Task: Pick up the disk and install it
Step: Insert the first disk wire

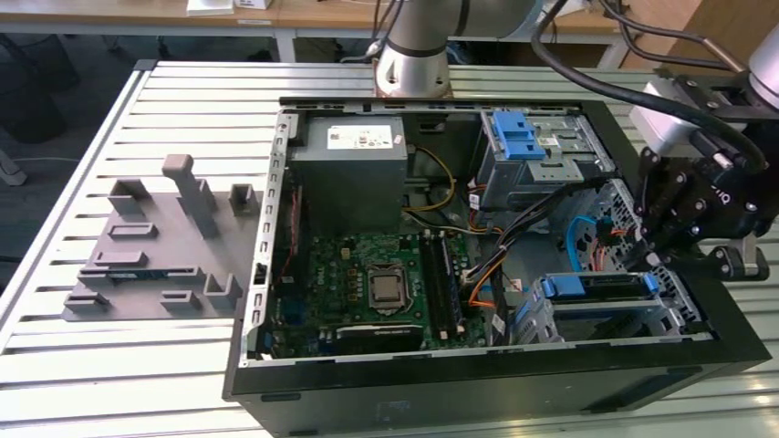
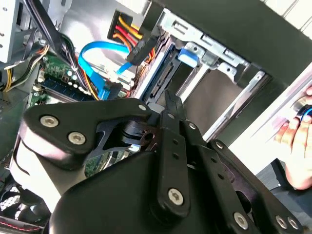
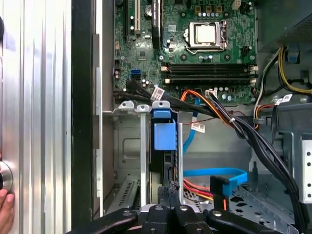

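Observation:
The disk (image 1: 594, 286) sits edge-up in the lower drive cage (image 1: 676, 310) at the exterior view's right of the open computer case (image 1: 487, 379), its blue rail end facing up. In the first wrist view the disk's blue end (image 3: 162, 134) lies between the cage's metal walls. My gripper (image 1: 688, 260) hangs just above the cage's outer side, a short way from the disk. In both wrist views its fingers (image 3: 168, 194) (image 2: 171, 105) are pressed together with nothing between them, pointing at the cage slot.
A grey power supply box (image 1: 353, 164) and an upper cage with a blue latch (image 1: 530, 137) fill the case's back. Blue (image 3: 214, 173) and orange cables run beside the cage. A grey fixture (image 1: 159, 246) stands on the slatted table. A person's hand (image 2: 297, 141) is beyond the case.

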Controlling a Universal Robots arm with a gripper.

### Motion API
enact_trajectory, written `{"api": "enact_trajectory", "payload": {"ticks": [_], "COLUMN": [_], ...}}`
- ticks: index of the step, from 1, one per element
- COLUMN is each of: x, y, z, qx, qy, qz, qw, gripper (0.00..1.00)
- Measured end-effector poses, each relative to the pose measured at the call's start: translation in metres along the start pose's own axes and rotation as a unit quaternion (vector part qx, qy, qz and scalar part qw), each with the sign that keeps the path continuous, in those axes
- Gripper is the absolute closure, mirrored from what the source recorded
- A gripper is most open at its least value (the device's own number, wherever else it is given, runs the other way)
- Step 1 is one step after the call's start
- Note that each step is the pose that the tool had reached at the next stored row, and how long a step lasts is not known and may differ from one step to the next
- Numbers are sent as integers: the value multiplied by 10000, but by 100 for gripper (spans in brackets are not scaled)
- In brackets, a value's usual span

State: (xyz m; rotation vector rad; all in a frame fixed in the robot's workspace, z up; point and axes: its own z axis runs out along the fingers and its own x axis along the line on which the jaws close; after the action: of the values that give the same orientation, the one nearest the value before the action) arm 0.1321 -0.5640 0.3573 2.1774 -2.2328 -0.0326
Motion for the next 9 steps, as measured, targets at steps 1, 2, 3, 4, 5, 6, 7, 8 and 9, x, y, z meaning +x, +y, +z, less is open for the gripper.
{"api": "enact_trajectory", "payload": {"ticks": [1,2,3,4,5,6,7,8,9], "x": [-3,-7,-13,-21,-30,-38,-47,-56,-66], "y": [-6,-8,-8,-8,-8,-9,-9,-9,-8], "z": [0,-1,-3,-5,-7,-9,-12,-18,-23], "qx": [0,0,0,1,4,7,10,15,19], "qy": [-3,-4,-3,-4,-5,-5,-6,-5,-6], "qz": [0,1,6,15,29,45,57,66,73], "qw": [10000,10000,10000,10000,10000,10000,10000,10000,10000], "gripper": [89,89,89,89,89,89,89,89,89]}}
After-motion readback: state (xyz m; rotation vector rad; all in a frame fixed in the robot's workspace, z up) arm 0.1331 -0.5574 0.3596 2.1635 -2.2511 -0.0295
